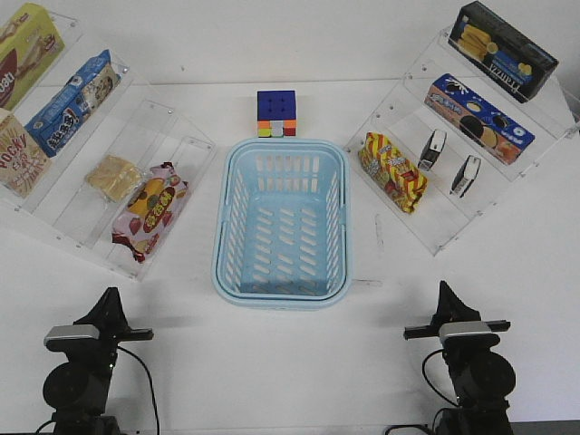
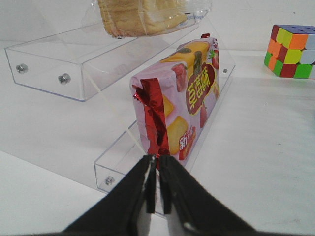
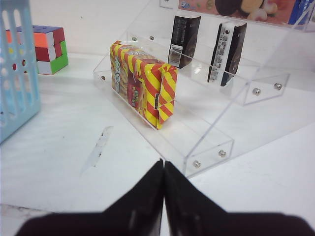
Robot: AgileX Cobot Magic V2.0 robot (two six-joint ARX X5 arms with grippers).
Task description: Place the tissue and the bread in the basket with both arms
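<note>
The light blue basket (image 1: 220, 245) stands empty in the middle of the table. The bread (image 1: 113, 176) lies on the left clear rack's second step and shows in the left wrist view (image 2: 140, 17). Two tissue packs (image 1: 431, 149) (image 1: 465, 176) stand upright on the right rack, also in the right wrist view (image 3: 183, 39) (image 3: 226, 51). My left gripper (image 1: 111, 297) (image 2: 157, 160) is shut and empty, low near the front edge, facing the left rack. My right gripper (image 1: 444, 292) (image 3: 163, 164) is shut and empty, facing the right rack.
A red-and-yellow snack bag (image 2: 182, 98) lies on the left rack's lowest step, below the bread. A yellow-and-red striped pack (image 3: 142, 83) sits on the right rack's lowest step. A colour cube (image 1: 276, 113) stands behind the basket. Large boxes fill the upper steps.
</note>
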